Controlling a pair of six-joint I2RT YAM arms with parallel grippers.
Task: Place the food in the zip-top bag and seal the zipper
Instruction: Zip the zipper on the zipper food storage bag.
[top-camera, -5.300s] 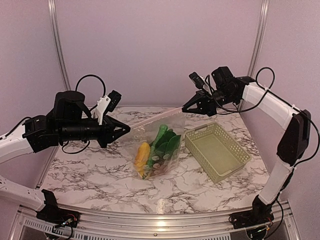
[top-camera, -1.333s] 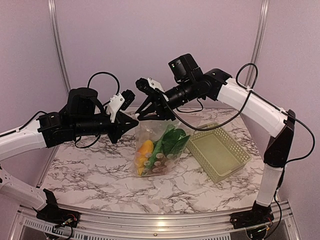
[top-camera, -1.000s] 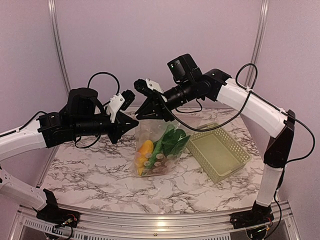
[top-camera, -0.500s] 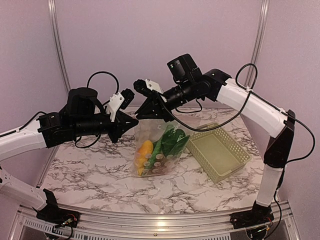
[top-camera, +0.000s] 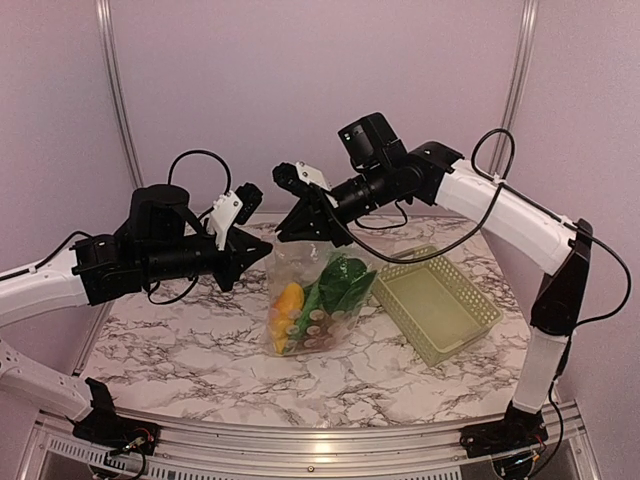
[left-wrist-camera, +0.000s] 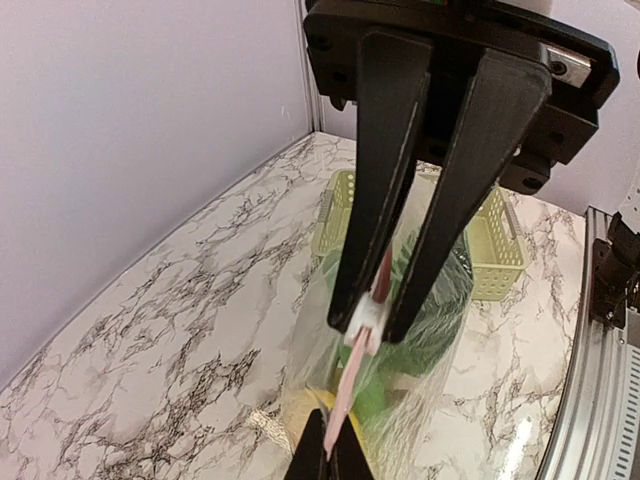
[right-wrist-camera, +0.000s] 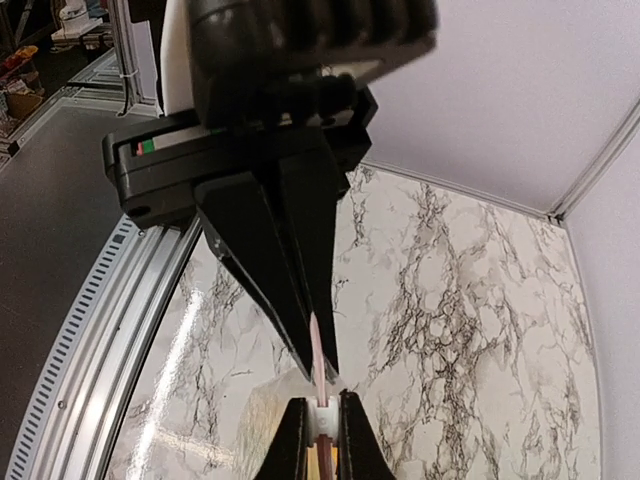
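Clear crinkly zip-top bag (top-camera: 297, 268), marble tbl (top-camera: 180, 342)

Noted: zip-top bag (top-camera: 300, 268) clear and glossy; its zipper (left-wrist-camera: 343, 400) pink, slider tab (left-wrist-camera: 366, 318) whitish. Contents: leafy vegetable (top-camera: 343, 282) green, oblong piece (top-camera: 289, 297) orange-yellow. At 3 o'clock of the bag, basket (top-camera: 462, 338) pale green, lattice-patterned. The table (top-camera: 170, 330) white marble, grey-black veining. The left gripper (top-camera: 268, 250) and right gripper (top-camera: 281, 235) black.
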